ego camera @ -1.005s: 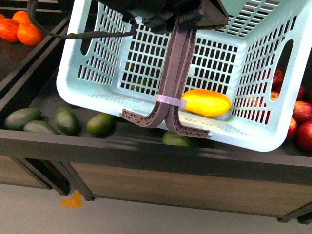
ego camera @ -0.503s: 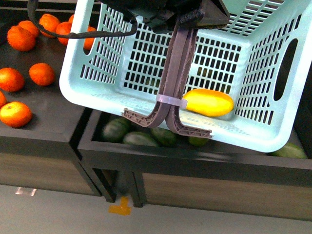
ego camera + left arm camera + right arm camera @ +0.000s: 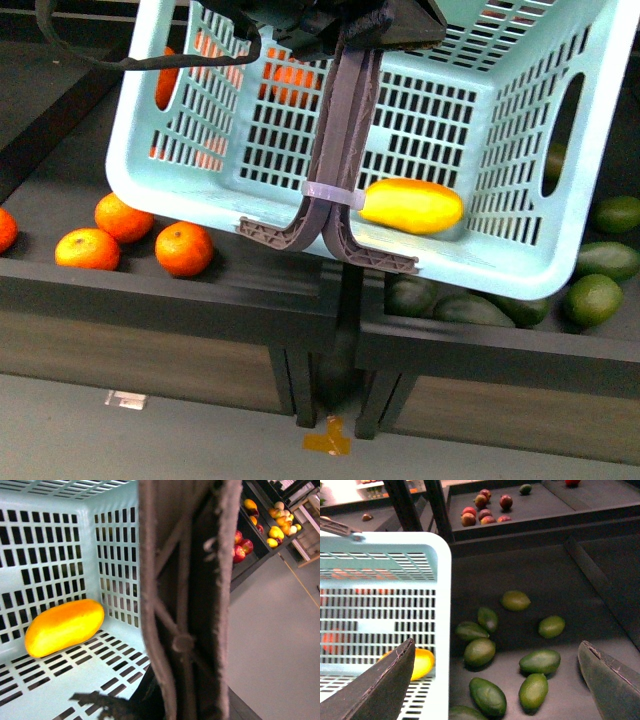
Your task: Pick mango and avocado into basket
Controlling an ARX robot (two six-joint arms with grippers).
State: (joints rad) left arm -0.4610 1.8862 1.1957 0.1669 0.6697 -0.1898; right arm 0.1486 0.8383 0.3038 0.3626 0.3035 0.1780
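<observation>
The light teal basket (image 3: 500,255) hangs tilted in the front view, its two brown handles (image 3: 335,150) pulled together. My left gripper (image 3: 345,20) is shut on those handles (image 3: 185,605) at the top. The yellow-orange mango (image 3: 412,205) lies on the basket floor (image 3: 115,655), and shows as the mango (image 3: 64,626) in the left wrist view. Several dark green avocados (image 3: 592,298) lie on the dark shelf, below and to the right of the basket. My right gripper (image 3: 497,680) hangs open above the avocados (image 3: 539,661), beside the basket's corner (image 3: 440,605).
Tangerines (image 3: 184,248) lie on the shelf under the basket's left side. A dark divider and post (image 3: 345,340) separate the two bins. Red apples (image 3: 482,510) sit on a farther shelf, and more fruit (image 3: 240,547) shows across the grey floor.
The shelves have slid right in the front view: the avocados now sit at the right and tangerines lie under the basket's left side. Basket, handles and mango keep their place.
</observation>
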